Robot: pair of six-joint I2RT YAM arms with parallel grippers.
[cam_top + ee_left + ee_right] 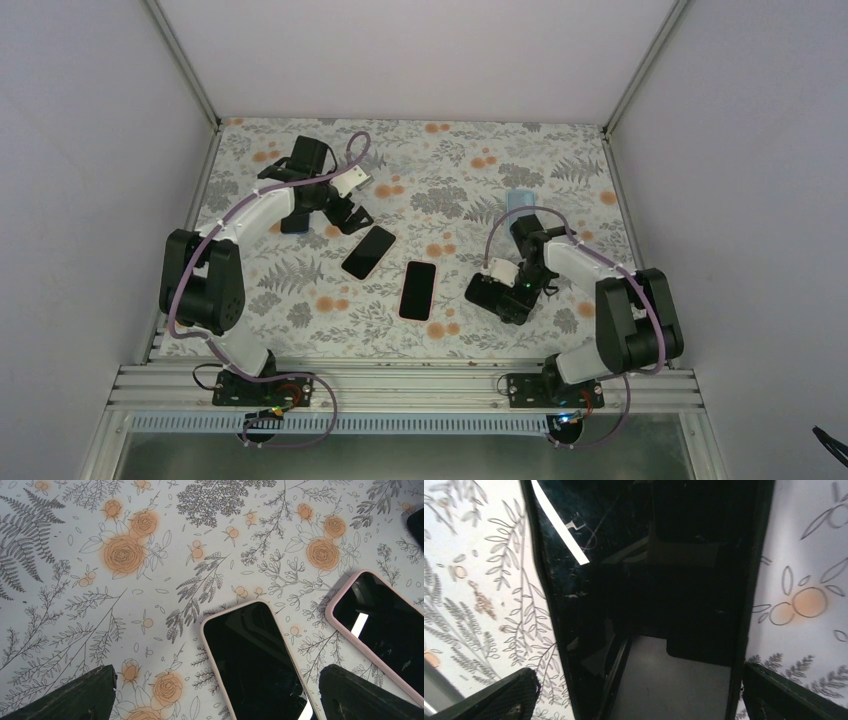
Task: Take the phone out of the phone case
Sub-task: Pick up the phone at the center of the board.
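Hovering spread and empty, left gripper [215, 695] is facing two pink-cased phones [250, 655] at lower right, right gripper [639, 695] a dark phone [649, 580]; none is out yet.

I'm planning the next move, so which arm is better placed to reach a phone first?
Probably right. The right gripper is open, with a dark phone filling the gap between its fingers. The left gripper, also open, has the nearest pink-cased phone angled and off towards one finger.
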